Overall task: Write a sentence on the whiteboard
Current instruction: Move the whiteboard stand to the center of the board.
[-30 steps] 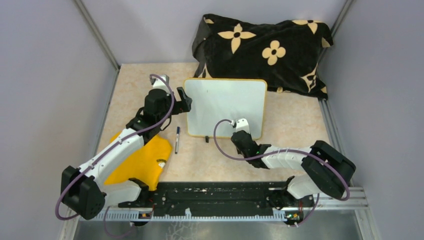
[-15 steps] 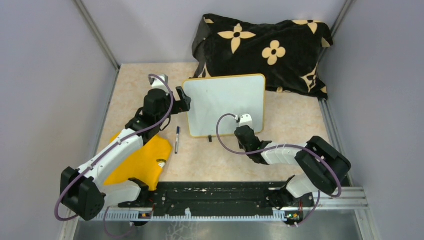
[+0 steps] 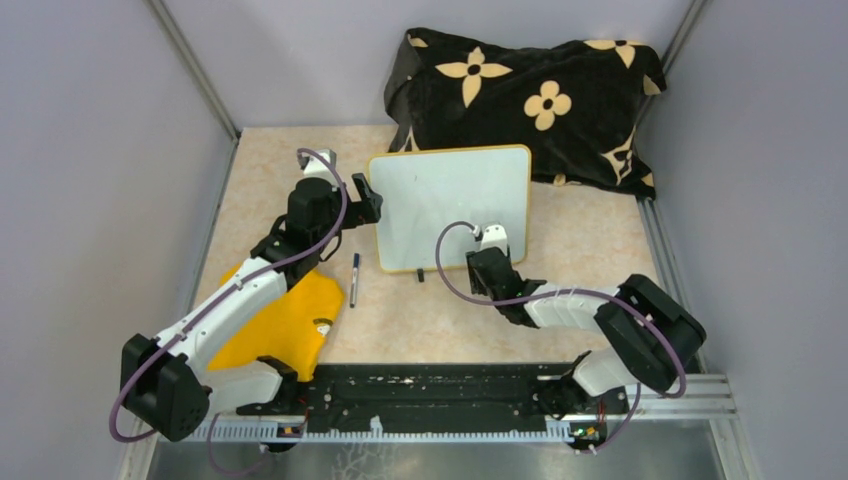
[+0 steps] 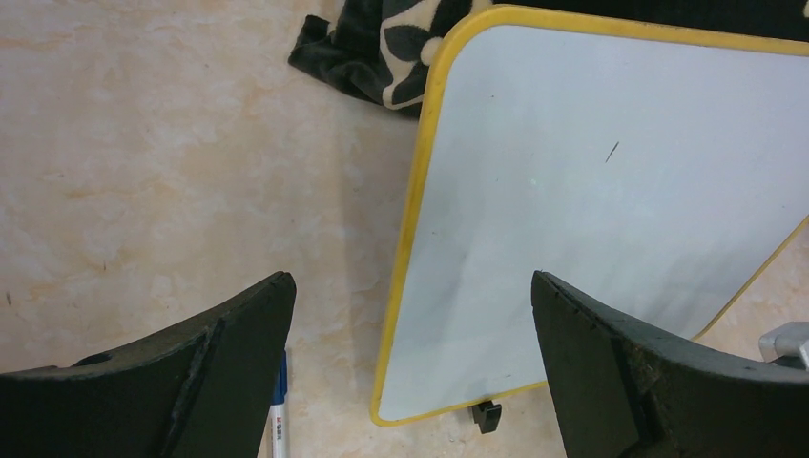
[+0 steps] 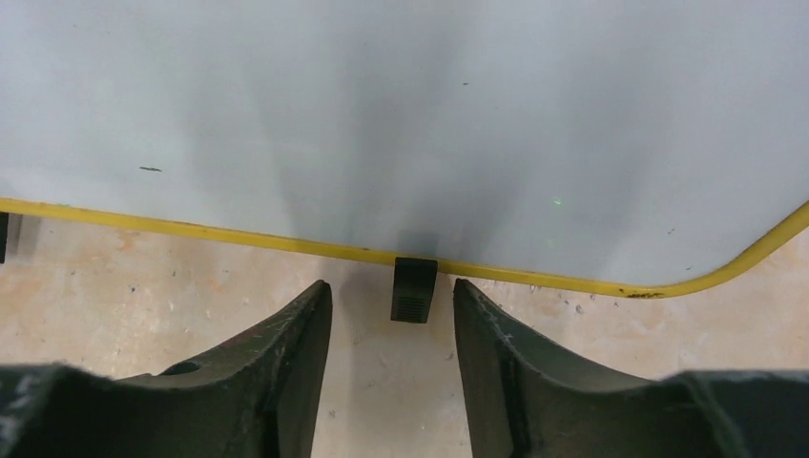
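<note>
Overhead, a beige marbled table sits between plain grey walls, with a black flowered cloth heaped at upper centre and a yellow cloth and marker at lower left. Since a second ago the whiteboard has turned slightly, its lower right corner swinging up the frame. It lies mid-frame: white, yellow-rimmed, round-cornered, with faint dark specks. The right gripper stands parted either side of a black foot, gripping nothing. The left gripper gapes wide over the board's left edge.
</note>
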Robot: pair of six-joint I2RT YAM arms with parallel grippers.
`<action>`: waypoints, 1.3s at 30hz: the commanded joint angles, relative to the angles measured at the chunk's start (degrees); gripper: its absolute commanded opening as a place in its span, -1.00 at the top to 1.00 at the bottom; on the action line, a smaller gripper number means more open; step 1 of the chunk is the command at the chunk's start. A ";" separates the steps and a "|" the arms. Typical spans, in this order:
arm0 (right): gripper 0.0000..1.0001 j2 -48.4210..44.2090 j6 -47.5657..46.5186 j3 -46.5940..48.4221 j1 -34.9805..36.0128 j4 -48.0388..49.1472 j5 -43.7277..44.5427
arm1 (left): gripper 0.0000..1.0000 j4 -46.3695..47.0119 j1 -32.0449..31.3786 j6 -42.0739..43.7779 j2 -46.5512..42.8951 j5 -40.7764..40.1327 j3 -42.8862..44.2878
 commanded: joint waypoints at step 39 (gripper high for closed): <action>0.70 2.52 8.81 5.06 -4.07 -4.78 1.84 | -0.97 0.26 -0.15 -0.13 -0.58 1.41 0.61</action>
